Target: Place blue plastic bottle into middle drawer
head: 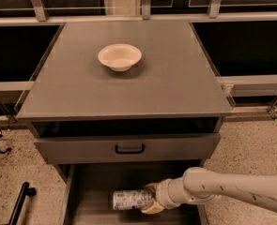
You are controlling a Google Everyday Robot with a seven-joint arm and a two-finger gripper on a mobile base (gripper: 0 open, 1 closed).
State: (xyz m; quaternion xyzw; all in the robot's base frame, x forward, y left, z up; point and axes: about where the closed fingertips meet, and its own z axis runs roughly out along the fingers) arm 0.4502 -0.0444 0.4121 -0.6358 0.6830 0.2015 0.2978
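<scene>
The blue plastic bottle point(130, 199), clear with a white-and-pale-blue label, lies on its side inside the open middle drawer point(88, 186), near the drawer's middle. My gripper point(150, 199) reaches in from the right at the end of a white arm and is shut on the bottle's right end. The bottle's cap end is hidden by the fingers. I cannot tell whether the bottle touches the drawer floor.
A cream bowl point(119, 56) stands on the grey cabinet top point(175, 78). A closed drawer front with a black handle point(129, 149) sits just above the open drawer. A black pole point(19, 200) lies on the speckled floor at the left.
</scene>
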